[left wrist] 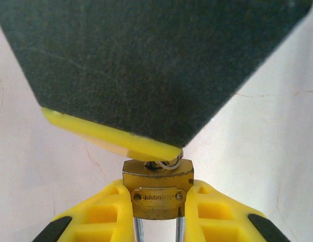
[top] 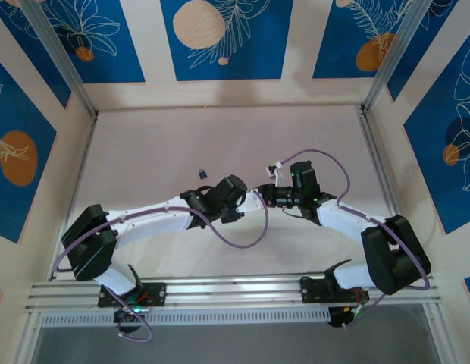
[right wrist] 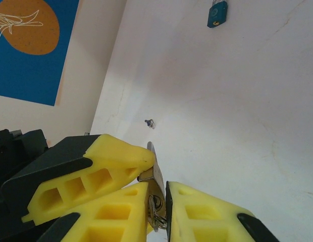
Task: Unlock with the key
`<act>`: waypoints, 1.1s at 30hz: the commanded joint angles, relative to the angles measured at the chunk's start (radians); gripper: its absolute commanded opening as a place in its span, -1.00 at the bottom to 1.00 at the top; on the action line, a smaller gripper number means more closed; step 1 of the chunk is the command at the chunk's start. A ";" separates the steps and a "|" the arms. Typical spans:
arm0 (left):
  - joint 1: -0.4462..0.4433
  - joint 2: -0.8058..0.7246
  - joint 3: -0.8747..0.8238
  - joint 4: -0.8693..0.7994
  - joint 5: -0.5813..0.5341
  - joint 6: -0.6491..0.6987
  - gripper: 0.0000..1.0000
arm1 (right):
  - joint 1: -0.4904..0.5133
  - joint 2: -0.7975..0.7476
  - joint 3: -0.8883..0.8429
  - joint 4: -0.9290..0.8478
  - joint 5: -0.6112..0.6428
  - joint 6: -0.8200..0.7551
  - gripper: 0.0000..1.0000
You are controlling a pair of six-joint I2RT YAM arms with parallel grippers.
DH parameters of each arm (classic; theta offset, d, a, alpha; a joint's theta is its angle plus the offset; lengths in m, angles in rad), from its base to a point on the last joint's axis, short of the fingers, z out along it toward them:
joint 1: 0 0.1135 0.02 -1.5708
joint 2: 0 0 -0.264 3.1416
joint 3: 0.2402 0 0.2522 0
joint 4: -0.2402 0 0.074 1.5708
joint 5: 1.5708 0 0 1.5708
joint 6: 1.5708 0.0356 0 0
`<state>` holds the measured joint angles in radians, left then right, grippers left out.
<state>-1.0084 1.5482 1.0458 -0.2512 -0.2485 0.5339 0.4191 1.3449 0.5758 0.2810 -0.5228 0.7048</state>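
The right end effector (right wrist: 157, 218) pinches the small silver key (right wrist: 155, 184) against the keyhole end of the brass padlock (left wrist: 157, 194), which the left end effector (left wrist: 156, 214) clamps over the white tabletop (left wrist: 267, 131) (seating depth unclear). Insertion seems in hand; next calls for a wrist twist against a steady lock.

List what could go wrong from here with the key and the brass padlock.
1. The key sits thinly pinched in the right gripper; it may twist or slip when turned.
2. The brass padlock is clamped only by its sides in the left gripper; turning force could rotate it.
3. Both grippers crowd together, so their fingers might collide.
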 commanded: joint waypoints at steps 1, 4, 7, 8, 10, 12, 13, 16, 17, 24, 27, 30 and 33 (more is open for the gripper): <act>-0.011 0.009 0.017 0.020 -0.016 0.019 -0.74 | 0.010 -0.016 0.011 -0.017 0.007 -0.018 -0.67; -0.011 0.012 0.015 0.026 -0.018 0.024 -0.74 | 0.015 -0.009 0.010 -0.007 0.007 -0.008 -0.70; -0.014 0.012 0.006 0.054 -0.028 0.037 -0.74 | 0.021 -0.006 0.008 0.009 0.007 0.010 -0.75; -0.018 0.010 -0.004 0.075 -0.036 0.046 -0.74 | 0.023 -0.001 0.008 0.014 0.007 0.018 -0.77; -0.026 0.009 -0.023 0.123 -0.060 0.071 -0.75 | 0.028 0.000 0.005 0.028 0.008 0.036 -0.80; -0.035 0.009 -0.043 0.173 -0.087 0.098 -0.76 | 0.035 0.003 0.001 0.035 0.013 0.055 -0.84; -0.040 0.009 -0.052 0.199 -0.100 0.111 -0.76 | 0.037 0.005 0.002 0.037 0.014 0.067 -0.88; -0.045 0.007 -0.080 0.281 -0.127 0.139 -0.76 | 0.046 0.008 -0.006 0.048 0.019 0.090 -0.95; -0.046 0.005 -0.092 0.314 -0.137 0.148 -0.76 | 0.047 0.010 -0.007 0.051 0.019 0.099 -0.97; -0.062 -0.001 -0.167 0.525 -0.177 0.216 -0.75 | 0.053 0.029 -0.021 0.094 0.013 0.165 -1.00; -0.073 0.005 -0.192 0.609 -0.193 0.242 -0.75 | 0.052 0.044 -0.022 0.112 0.010 0.204 -1.00; -0.086 0.017 -0.219 0.707 -0.218 0.278 -0.76 | 0.054 0.059 -0.022 0.130 0.009 0.247 -1.00; -0.094 0.023 -0.239 0.777 -0.236 0.302 -0.77 | 0.054 0.066 -0.027 0.154 0.009 0.285 -1.00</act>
<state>-1.0630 1.5646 0.7994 0.2676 -0.5022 0.7856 0.4393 1.3956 0.5617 0.4007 -0.4438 0.9257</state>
